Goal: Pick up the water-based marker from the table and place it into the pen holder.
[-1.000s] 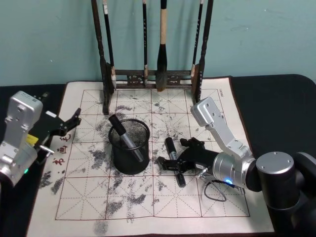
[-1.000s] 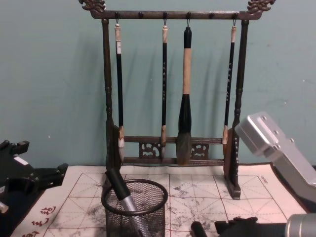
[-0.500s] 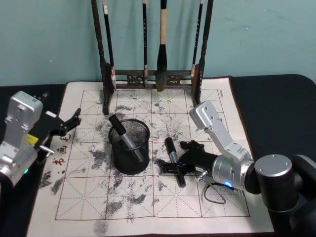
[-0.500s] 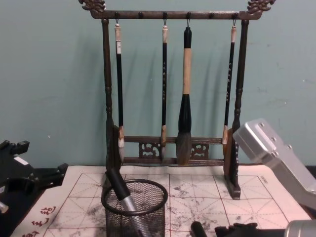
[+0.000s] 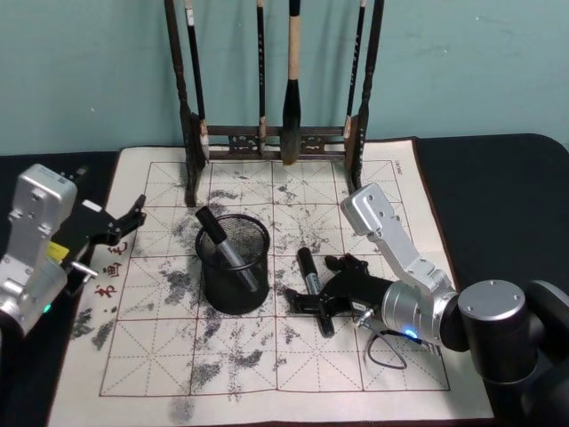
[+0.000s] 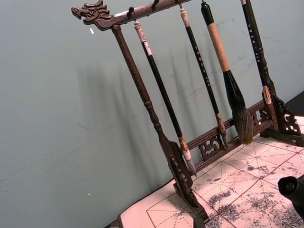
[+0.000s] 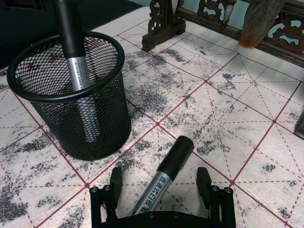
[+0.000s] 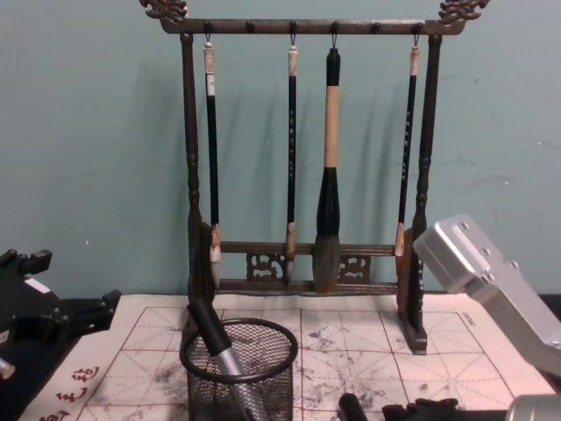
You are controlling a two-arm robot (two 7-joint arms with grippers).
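Right claw [image 5: 318,301] low over the marker [image 5: 308,269], prongs apart

Two markers, black-capped with silver barrels: one lies flat on the mat [image 5: 222,356] between the spread prongs, neither touching it; the second marker [image 5: 224,247] leans inside the pen holder [image 5: 233,289], one round black wire-mesh cup with a solid rim, just beside on the left. Mat pale, red-gridded, ink-blotched. Left claw [image 5: 124,227] parked at the mat's left edge, open or closed I cannot tell. Farthest, one dark carved wooden rack [image 5: 276,138] hung with four brushes [image 8: 329,175]

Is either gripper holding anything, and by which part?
Nothing is held. The right gripper stands open astride the black-capped silver marker on the white gridded mat; the left gripper is open, empty.
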